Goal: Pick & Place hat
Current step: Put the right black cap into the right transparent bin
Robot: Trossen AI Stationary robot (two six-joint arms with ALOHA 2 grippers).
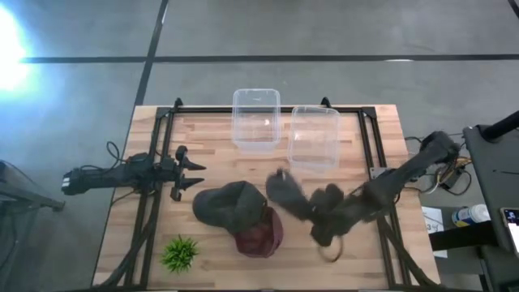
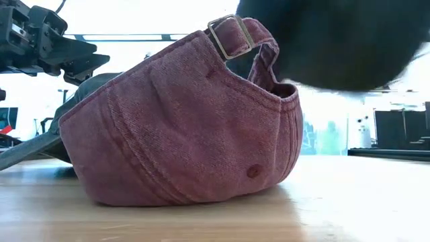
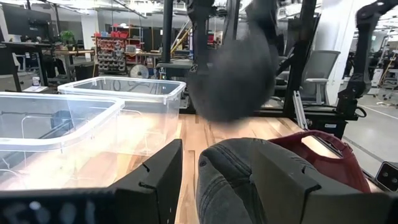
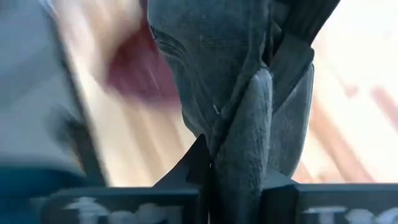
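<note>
Three caps show. A dark grey cap [image 1: 229, 203] lies on the wood, and a maroon cap [image 1: 261, 235] with a buckle strap [image 2: 232, 35] rests against its near side. A third dark cap [image 1: 286, 193] hangs in the air in my right gripper [image 1: 315, 211], right of the two lying caps, and shows blurred in the low view [image 2: 336, 40] and in the left wrist view [image 3: 233, 74]. My left gripper [image 1: 195, 173] hovers open just left of the grey cap [image 3: 236, 180]. My right gripper [image 4: 239, 171] is shut on the dark cap, pinching a bunched fold of its cloth [image 4: 245, 118] between the two fingers. How many layers are in the fold, I cannot tell. The cap is lifted clear of the table and reaches out beyond the fingertips toward the table's left.
Two clear plastic bins [image 1: 256, 120] [image 1: 314, 136] stand side by side at the far edge. A small green plant [image 1: 180, 253] sits near the left front corner. A brown ring-like thing [image 1: 331, 250] lies under the right arm. Bare wood stretches right of the bins.
</note>
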